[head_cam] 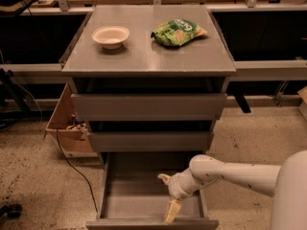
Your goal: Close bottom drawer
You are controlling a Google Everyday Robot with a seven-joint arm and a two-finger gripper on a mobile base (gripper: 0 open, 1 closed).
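The claw, spread and empty, sits above the extended bottom drawer. Approach step; next, push the front inward.

The bottom drawer stands pulled out, its top open from above; the gripper hangs above it over the right half, a fingertip overlapping the top edge of the drawer's front panel, leaving the left half of the grey interior free; the white arm crosses the drawer's right wall and blocks that side; the mid-sized drawer front overhangs the drawer's rear; left of the drawer a black cable trails across the floor, with a cardboard box further back.
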